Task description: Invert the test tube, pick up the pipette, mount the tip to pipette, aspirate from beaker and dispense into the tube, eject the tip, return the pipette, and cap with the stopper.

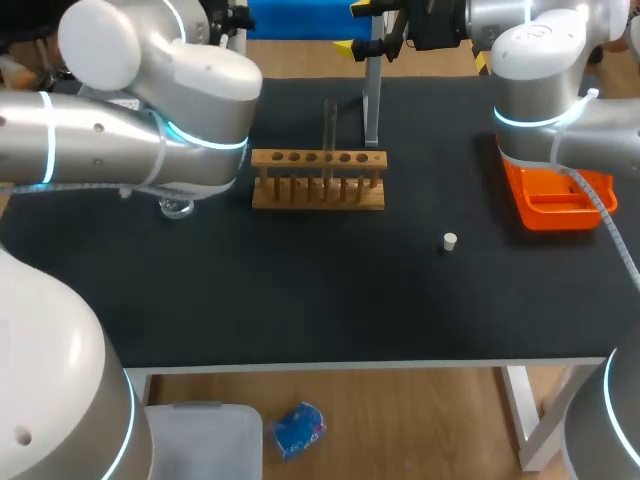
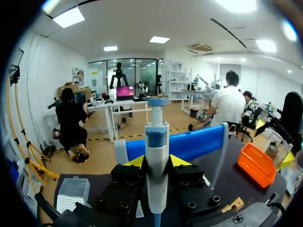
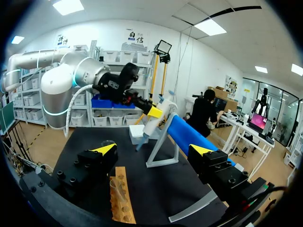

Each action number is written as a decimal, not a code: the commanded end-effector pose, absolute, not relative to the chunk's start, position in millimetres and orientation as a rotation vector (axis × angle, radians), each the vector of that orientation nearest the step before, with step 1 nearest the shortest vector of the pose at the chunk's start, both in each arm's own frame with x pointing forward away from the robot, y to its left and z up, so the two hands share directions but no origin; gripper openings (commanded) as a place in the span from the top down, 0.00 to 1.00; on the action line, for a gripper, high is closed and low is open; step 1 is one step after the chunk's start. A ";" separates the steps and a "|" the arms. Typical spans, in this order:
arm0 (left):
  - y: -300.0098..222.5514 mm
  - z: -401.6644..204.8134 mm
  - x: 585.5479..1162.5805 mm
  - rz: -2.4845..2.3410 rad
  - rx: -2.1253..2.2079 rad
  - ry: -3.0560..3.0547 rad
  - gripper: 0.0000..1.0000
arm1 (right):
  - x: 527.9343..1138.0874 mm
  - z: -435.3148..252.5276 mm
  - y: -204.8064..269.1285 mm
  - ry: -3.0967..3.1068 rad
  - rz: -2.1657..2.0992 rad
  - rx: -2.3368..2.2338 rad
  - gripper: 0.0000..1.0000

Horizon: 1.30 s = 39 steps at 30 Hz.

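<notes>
Your left pincer (image 2: 156,161) is clamped on the pipette (image 2: 156,137), close by its stand (image 3: 161,152). Your right pincer (image 3: 154,150) gapes wide and empty over the rack (image 3: 120,198). Careful: meet the tip box (image 2: 73,191) off-centre and the pipette could twist in that grip.

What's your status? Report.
Left gripper shut on pipette. Right gripper open, empty. Stopper on table, test tube upright in rack. Stand close beside pipette.

A: Black table (image 1: 300,300), tan wooden rack (image 1: 318,190) at twelve o'clock, orange bin (image 1: 560,200) out at three!
B: White stopper (image 1: 450,241), three too. The pipette (image 2: 156,137) is white, blue-banded; left claw (image 2: 157,161) tipped yellow; left arm (image 1: 90,140) silver, ringed cyan.
</notes>
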<state>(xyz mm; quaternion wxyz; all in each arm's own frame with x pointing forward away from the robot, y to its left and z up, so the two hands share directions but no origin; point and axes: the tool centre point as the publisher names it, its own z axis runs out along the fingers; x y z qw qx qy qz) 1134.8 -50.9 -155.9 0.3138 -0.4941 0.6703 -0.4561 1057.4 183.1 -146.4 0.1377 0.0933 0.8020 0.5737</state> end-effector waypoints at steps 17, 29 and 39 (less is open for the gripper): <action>-54.9 -173.6 1171.4 -1.090 -1.436 1.699 1.00 | 1057.6 -145.9 182.3 2.324 1.659 0.268 0.00; -56.1 -181.7 1173.3 -1.067 -1.472 1.700 1.00 | 1057.6 -145.9 182.3 2.324 1.659 0.268 0.00; -58.7 -183.9 1177.6 -1.041 -1.489 1.697 1.00 | 1057.6 -145.9 182.3 2.324 1.659 0.268 0.00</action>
